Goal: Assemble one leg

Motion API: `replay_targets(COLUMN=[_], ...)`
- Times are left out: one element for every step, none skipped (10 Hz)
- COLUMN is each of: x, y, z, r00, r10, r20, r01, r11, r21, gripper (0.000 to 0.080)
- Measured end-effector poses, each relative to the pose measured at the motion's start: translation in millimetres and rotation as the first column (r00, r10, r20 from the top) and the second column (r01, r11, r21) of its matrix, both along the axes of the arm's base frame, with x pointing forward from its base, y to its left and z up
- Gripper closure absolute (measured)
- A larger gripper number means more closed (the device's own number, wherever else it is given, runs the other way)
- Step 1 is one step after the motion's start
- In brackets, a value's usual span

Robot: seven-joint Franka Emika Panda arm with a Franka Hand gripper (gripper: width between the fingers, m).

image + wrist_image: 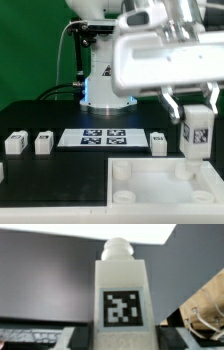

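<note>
One leg (196,135) upright in claw (193,108), above tray (145,168)

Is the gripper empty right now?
No, the gripper is shut on the leg, holding it upright over a corner of the white tray.

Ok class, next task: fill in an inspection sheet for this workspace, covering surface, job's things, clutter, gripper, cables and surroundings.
Surface: black table, with the marker board lying flat on it.
Job's things: one leg is held upright over the tray, at its corner on the exterior view's right; contact cannot be told. Three loose legs lie in a row beside the board.
Clutter: nothing seen.
Gripper: the gripper is shut on the leg's upper part.
Cables: a black cable loops beside the arm's base, off the table.
Surroundings: green backdrop.
</note>
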State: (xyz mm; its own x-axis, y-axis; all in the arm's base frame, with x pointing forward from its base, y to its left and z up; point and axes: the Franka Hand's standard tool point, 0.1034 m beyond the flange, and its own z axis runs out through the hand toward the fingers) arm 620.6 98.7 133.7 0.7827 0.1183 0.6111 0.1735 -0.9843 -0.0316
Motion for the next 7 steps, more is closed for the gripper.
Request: replay_targets(x=[-2.0,-4.4,-5.5,-5.2,-5.1,-5.3,-1.9], y=[1.7,3.6,3.7,3.7,5.3,8.5,10.5], z=[-9.3,-18.5,-22.6,-25.5,-29.1,-33.8,-34.2], r00=[1.000,1.000,1.000,1.000,1.000,0.999,1.000], r10=[0.000,0.003,0.003,0.002,0.004,0.008,0.010], r20=[0.003,-0.011,-0.018,-0.022,-0.026,-0.033,-0.029], r01=[0.000,-0.003,-0.003,-0.002,-0.004,-0.008,-0.009], r11=[1.000,1.000,1.000,1.000,1.000,1.000,1.000], r21=[0.002,0.002,0.002,0.003,0.004,0.005,0.007], gripper=[0.0508,0.0508,0.0508,0.0508,0.0508,0.0508,0.0508])
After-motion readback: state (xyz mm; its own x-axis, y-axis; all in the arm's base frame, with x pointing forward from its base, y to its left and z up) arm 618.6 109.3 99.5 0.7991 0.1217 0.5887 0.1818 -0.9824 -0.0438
